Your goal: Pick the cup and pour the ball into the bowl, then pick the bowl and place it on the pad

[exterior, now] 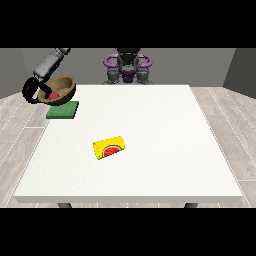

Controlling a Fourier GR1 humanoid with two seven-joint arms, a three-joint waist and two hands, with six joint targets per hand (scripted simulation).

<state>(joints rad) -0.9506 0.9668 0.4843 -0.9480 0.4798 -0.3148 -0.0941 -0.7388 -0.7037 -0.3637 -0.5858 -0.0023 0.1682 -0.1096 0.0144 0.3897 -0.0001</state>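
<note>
From the front view, the large white counter (150,150) fills most of the scene, with the robot small at its far edge. At the view's left, a grey arm reaches down over the far left corner, and its black robot hand (33,92) is curled around the left rim of a round brown wooden bowl (64,88), pinching it. The bowl hangs tilted above the counter, its opening turned towards the camera, and a small red ball (53,94) lies inside it. Just below the bowl, on the far left part of the counter, sits a flat green square pad (63,111); whether the bowl touches the pad cannot be told. A yellow cylindrical cup with a watermelon picture (110,147) lies on its side near the counter's middle, well apart from the bowl and pad. The robot hand at the view's right does not show.
</note>
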